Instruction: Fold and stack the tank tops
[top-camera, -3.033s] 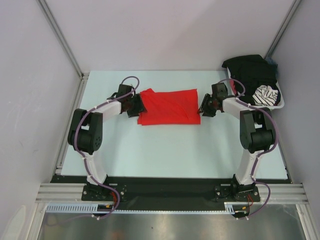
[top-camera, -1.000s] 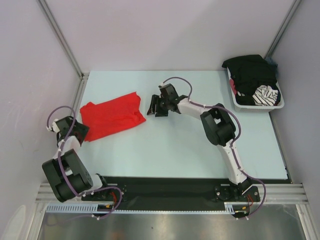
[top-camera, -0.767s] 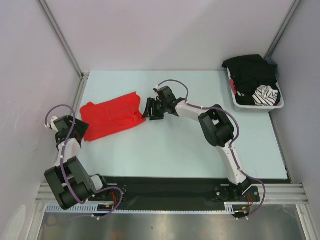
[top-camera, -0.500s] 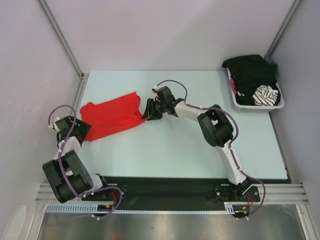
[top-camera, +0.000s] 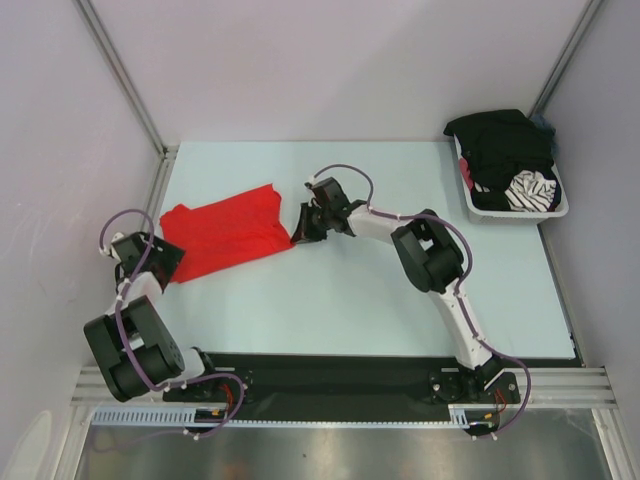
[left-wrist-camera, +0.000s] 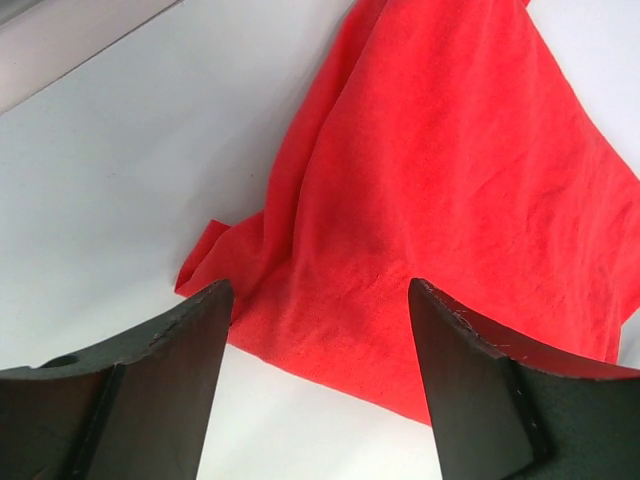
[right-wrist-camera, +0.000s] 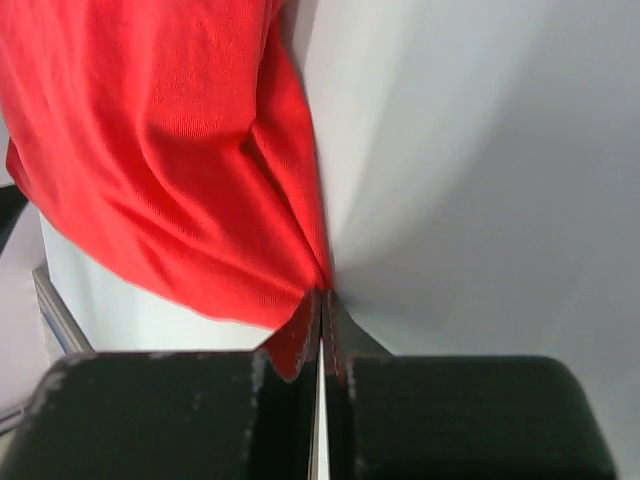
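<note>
Both arms have the same build. The left arm and the right arm each have smooth white shells on the long links and big rounded black housings at the joints. A thin purple-grey cable runs on the outside of each arm in loose loops. Each base is black and low. The left tool has two broad fingers of matte black, with pale scuffs along their worn edges and a small round hollow in one of them. The right tool also has black fingers. They are blocky, and each one narrows to a thin pointed tip.
</note>
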